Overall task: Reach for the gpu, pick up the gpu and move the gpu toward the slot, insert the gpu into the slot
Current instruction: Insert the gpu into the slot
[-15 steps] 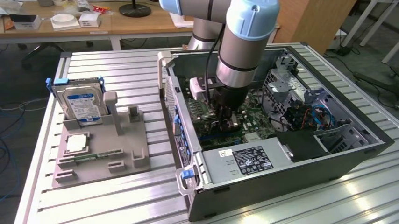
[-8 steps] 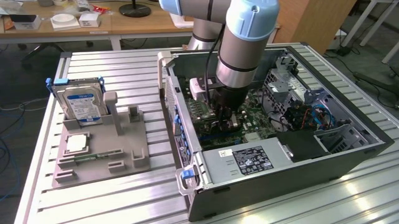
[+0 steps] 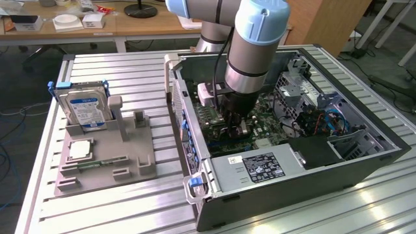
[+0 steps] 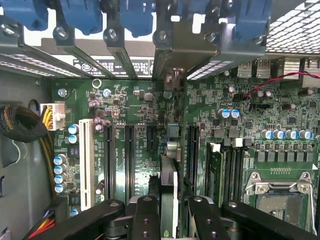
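Gripper (image 4: 169, 210) was clenched on the gpu (image 4: 169, 172), its two black fingers (image 4: 145, 215) pinching the card's upper edge from both faces. Card stood on edge, seen end-on in the wrist view, over the green motherboard (image 4: 140, 107) among the long black connectors; the slot (image 4: 189, 150) lay just beside or directly under it, and whether the edge was seated could not be told. Silver bracket end pointed toward the case's rear wall.

Handling judgement: card is light, thin and stiff but fragile; grip belongs on the bare top edge, clear of components, and pressure should go straight down.

Arm (image 3: 250, 48) hung near vertical in the exterior view, wrist reaching down into the open computer case (image 3: 364, 161).
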`<state>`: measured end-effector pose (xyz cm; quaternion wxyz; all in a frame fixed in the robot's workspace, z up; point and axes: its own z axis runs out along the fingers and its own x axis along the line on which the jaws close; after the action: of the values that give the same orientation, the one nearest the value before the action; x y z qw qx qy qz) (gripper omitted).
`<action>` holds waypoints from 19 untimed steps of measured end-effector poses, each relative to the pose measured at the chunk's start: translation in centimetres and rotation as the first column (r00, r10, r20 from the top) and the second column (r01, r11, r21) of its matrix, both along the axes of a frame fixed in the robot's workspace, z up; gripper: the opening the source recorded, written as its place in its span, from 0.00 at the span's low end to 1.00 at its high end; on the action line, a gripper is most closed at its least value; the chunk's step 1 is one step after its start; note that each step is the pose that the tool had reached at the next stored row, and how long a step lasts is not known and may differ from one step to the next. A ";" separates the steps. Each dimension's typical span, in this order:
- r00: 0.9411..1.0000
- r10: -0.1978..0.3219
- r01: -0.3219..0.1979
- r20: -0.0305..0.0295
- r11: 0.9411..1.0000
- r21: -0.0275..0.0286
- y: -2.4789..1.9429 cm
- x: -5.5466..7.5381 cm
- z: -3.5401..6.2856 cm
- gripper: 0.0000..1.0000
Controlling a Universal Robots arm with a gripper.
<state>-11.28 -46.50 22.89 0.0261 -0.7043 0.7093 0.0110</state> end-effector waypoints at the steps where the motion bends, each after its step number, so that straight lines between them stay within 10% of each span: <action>1: 1.000 0.000 0.000 0.000 1.000 0.000 0.00 0.0 0.00 0.27; 19: 1.000 0.000 0.000 0.001 1.000 0.000 0.01 0.0 1.18 0.34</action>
<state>-11.29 -46.50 24.06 0.0266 -0.7043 0.7094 0.0107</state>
